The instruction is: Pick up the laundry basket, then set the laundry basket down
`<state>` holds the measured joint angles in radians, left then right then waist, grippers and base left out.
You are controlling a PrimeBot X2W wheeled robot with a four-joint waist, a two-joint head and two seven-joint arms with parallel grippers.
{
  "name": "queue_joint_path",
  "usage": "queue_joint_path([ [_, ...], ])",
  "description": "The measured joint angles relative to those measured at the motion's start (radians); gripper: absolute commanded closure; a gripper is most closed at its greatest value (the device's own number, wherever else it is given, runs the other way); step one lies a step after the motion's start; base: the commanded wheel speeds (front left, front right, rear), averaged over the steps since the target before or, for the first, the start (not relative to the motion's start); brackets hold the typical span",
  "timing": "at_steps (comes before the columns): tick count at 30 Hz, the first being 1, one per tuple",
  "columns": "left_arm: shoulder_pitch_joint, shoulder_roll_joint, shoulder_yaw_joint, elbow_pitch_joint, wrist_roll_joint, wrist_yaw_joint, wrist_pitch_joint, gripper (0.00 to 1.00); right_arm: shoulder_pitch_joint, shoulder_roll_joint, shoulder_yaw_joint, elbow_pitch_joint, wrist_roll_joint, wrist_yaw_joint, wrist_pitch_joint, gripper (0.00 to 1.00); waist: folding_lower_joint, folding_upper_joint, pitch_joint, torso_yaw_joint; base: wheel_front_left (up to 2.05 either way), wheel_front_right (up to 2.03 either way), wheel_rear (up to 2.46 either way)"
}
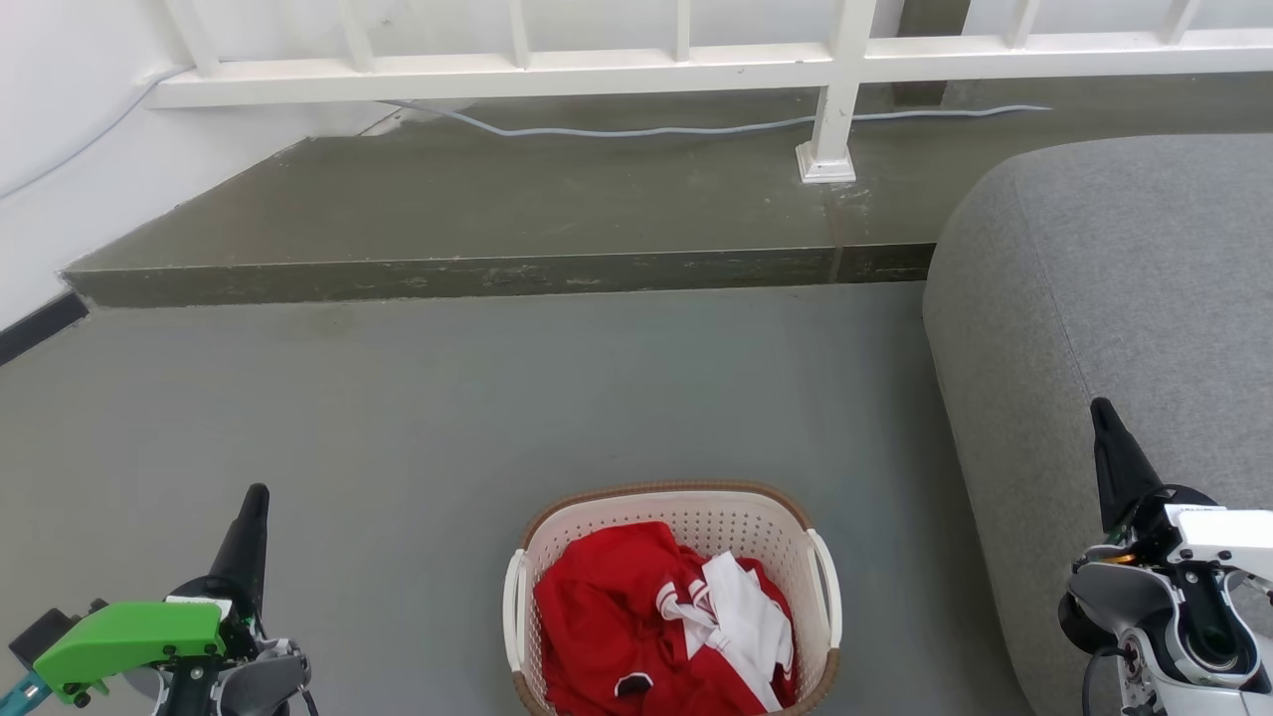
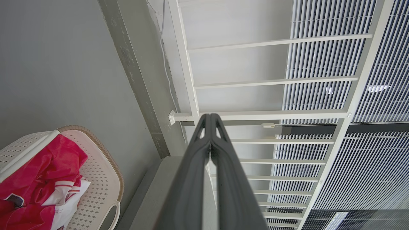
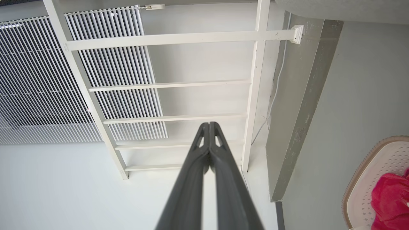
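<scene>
The laundry basket (image 1: pixel 676 512) stands on the grey floor at the bottom centre of the head view, cream-white and perforated with a brown rim and white loop handles on its left and right sides. Red and white clothes (image 1: pixel 656 626) lie inside it. My left gripper (image 1: pixel 257 495) is shut, well to the basket's left and apart from it. My right gripper (image 1: pixel 1102 410) is shut too, off to the basket's right in front of the sofa. The basket (image 2: pixel 102 179) shows at the left wrist view's lower left, and its edge (image 3: pixel 367 179) at the right wrist view's lower right.
A grey sofa (image 1: pixel 1114 298) fills the right side. Beyond the floor a raised concrete step (image 1: pixel 497 273) carries a white railing (image 1: pixel 835 99) and a pale cable (image 1: pixel 646 129). A white wall (image 1: pixel 60 149) closes the left side.
</scene>
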<state>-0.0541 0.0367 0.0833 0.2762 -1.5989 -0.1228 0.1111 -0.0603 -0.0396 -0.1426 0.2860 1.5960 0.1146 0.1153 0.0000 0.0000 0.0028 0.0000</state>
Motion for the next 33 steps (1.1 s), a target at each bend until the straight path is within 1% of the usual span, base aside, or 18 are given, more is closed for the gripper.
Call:
queue_joint_path([
  [33, 0.000, 0.000, 0.000, 0.000, 0.000, 0.000, 0.000, 1.00, 0.000, 0.000, 0.001, -0.002, 0.003, 0.000, 0.000, 1.00, 0.0000, 0.0000, 0.000, 0.000, 0.00, 0.00, 0.00],
])
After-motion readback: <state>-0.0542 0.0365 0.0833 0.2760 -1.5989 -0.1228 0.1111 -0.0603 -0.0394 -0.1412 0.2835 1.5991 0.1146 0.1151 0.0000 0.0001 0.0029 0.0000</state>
